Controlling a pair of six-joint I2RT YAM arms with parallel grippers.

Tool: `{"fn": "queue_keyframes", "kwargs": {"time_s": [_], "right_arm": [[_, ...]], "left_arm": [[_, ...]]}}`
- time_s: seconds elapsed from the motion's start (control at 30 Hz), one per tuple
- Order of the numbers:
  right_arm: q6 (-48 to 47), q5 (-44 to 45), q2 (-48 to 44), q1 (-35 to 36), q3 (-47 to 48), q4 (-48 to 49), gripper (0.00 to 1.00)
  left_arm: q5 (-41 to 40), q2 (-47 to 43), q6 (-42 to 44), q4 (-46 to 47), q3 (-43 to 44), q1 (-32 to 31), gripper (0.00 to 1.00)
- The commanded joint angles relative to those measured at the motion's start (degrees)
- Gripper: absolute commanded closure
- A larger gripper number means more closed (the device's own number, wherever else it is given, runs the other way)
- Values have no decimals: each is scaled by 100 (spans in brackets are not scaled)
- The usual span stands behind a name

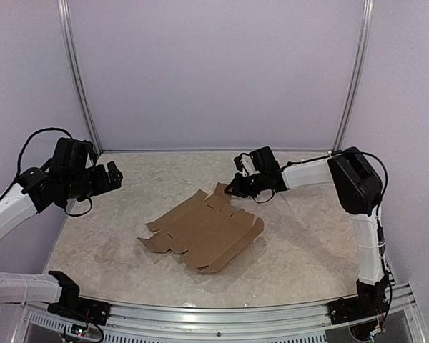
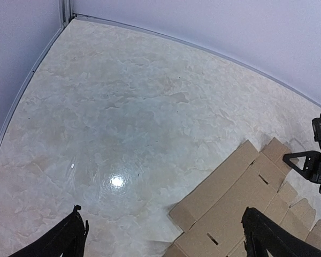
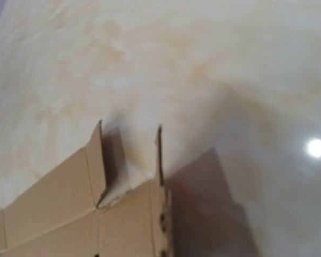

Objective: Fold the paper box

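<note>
The paper box is a flat brown die-cut sheet with tabs and slots, lying mid-table. My right gripper reaches in from the right to the sheet's far corner tab and is shut on its edge. That corner is lifted slightly and casts a shadow. In the right wrist view the paper box fills the lower left with two flaps standing up, and my own fingers are out of frame. My left gripper hovers open to the left of the sheet, holding nothing. From the left wrist, the paper box lies lower right, with the right gripper at its tab.
The marbled table is enclosed by pale walls, with metal corner posts at the back. A rail runs along the near edge, where both arm bases are mounted.
</note>
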Motion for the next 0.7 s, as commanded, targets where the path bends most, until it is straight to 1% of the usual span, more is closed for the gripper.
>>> {"fn": "queue_keyframes", "kwargs": {"time_s": [0.0, 0.13, 0.27, 0.4, 0.53, 0.63, 0.67], "right_arm": [[909, 1410, -836, 40, -1082, 659, 100], [1733, 2552, -1566, 102, -2457, 1271, 100], [2407, 3566, -2165, 294, -3415, 1586, 100], [2748, 4409, -2645, 657, -3795, 1134, 100], [2982, 4666, -2934, 937, -3993, 751, 100], [3062, 4676, -3035, 1066, -4053, 430, 89], [3060, 4667, -3113, 1095, -4139, 419, 84]], "left_arm": [[86, 148, 83, 135, 88, -118, 1], [144, 253, 119, 228, 91, -187, 1], [203, 350, 208, 234, 154, -242, 1], [192, 345, 255, 245, 138, -271, 1], [237, 323, 285, 299, 96, -281, 1], [277, 379, 337, 274, 111, -289, 1], [272, 390, 349, 268, 113, -289, 1]]}}
